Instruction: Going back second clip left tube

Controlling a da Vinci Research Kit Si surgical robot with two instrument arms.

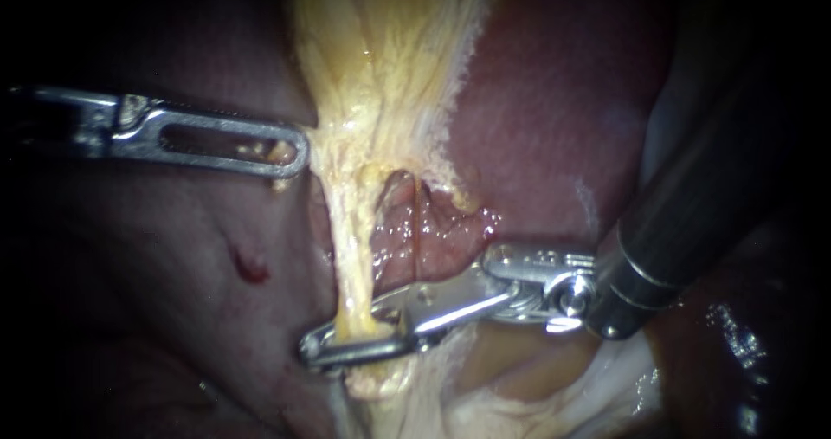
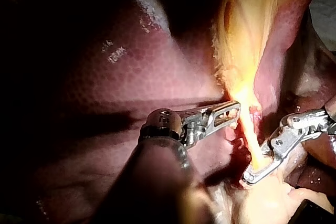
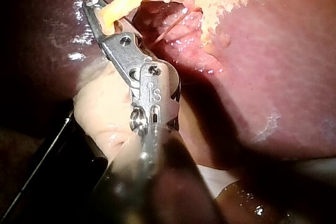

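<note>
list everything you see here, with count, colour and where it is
liver: one, dark red, fills the background
fatty tissue: one sheet, pale yellow, hangs down the middle
left tube: one, yellow, runs from the sheet down into the right instrument's tip
thin strand: one, reddish, beside the left tube
red spot: one, on the liver below the left instrument
left instrument: one, silver, tip at the sheet's edge
right instrument: one, silver with a dark shaft, tip at the left tube
</note>
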